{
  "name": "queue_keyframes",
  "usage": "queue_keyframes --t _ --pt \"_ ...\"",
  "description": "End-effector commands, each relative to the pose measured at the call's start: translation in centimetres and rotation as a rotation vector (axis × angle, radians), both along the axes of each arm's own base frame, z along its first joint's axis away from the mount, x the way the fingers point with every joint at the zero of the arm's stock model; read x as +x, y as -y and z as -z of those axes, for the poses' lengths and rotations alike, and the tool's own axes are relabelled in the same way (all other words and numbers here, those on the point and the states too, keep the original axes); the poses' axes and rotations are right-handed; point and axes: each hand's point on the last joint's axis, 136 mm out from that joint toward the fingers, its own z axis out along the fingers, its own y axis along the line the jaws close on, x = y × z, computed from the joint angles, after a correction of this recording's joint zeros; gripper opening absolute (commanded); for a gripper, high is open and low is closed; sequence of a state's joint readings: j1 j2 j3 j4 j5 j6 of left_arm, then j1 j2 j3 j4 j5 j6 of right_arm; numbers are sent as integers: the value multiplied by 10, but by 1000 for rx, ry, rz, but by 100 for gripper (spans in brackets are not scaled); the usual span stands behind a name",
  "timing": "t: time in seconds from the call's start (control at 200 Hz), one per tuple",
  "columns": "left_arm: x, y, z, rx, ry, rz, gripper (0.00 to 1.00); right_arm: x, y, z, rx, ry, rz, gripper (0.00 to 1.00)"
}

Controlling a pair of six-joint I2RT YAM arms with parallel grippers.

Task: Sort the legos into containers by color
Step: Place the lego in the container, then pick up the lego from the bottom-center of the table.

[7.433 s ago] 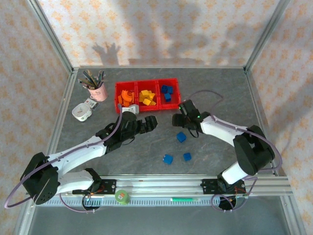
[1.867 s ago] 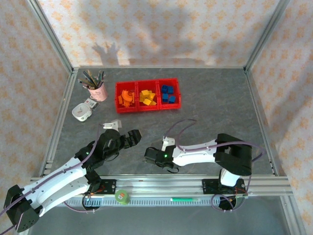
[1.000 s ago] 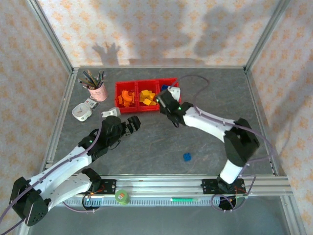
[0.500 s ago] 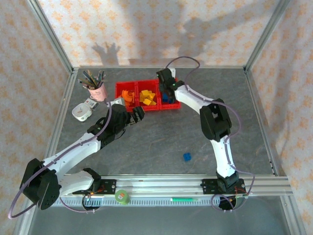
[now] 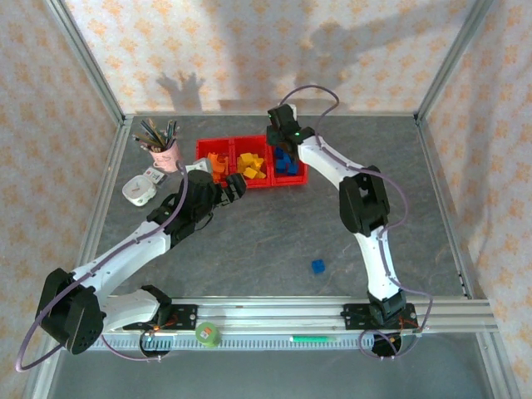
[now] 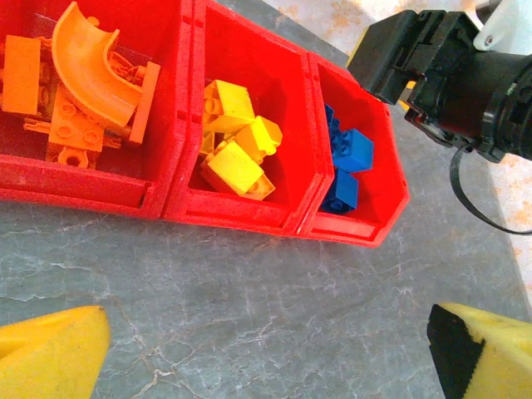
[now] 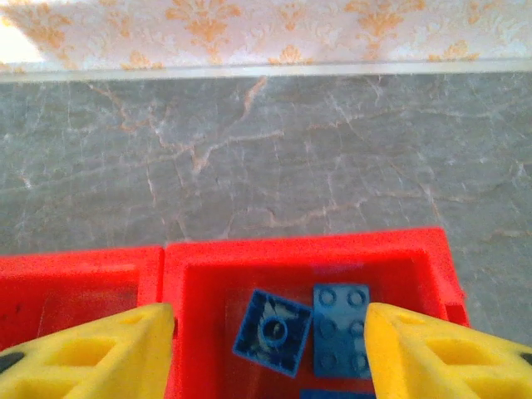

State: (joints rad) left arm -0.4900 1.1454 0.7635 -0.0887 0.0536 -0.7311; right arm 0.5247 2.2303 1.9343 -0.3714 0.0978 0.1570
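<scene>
Your right fingers (image 7: 83, 349) hang parted, empty, over color-matched blue legos (image 7: 270, 332) in the containers (image 7: 299, 247), lower centre; left fingers (image 6: 50, 353) gape.

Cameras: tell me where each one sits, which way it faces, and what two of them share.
Top external: above, behind the bases, looking down on the table; both arms show.
Left wrist: on left gripper, facing the bins from their near side; yellow fingers show.
Right wrist: on right gripper, above the blue legos, facing the far wall; yellow fingers show.
Shared: both wrist views show the blue legos.
</scene>
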Motion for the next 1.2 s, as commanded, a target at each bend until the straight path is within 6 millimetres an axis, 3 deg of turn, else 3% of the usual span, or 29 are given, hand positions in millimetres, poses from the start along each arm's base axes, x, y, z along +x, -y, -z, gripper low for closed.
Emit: queue_keyframes --t 0.0,0.075,0.31,0.606,0.721,0.906,1.196 --pt "-2 3 -13 -16 19 35 99 -30 5 -52 79 48 -20 66" --pt "-8 4 -13 -28 21 42 99 -56 12 -58 124 43 -10 70" --pt "-31 18 -2 -48 13 105 99 -143 45 -31 141 -67 27 77" --pt "-61 42 11 -73 4 176 99 -257 82 31 120 -265 64 82" --pt "-73 53 18 -103 -4 211 99 -295 85 52 123 -324 62 83" --pt "-86 61 31 -123 -33 228 99 -333 98 73 71 -368 131 85" --pt "-93 54 40 -138 -44 179 99 -372 87 108 31 -457 93 87"
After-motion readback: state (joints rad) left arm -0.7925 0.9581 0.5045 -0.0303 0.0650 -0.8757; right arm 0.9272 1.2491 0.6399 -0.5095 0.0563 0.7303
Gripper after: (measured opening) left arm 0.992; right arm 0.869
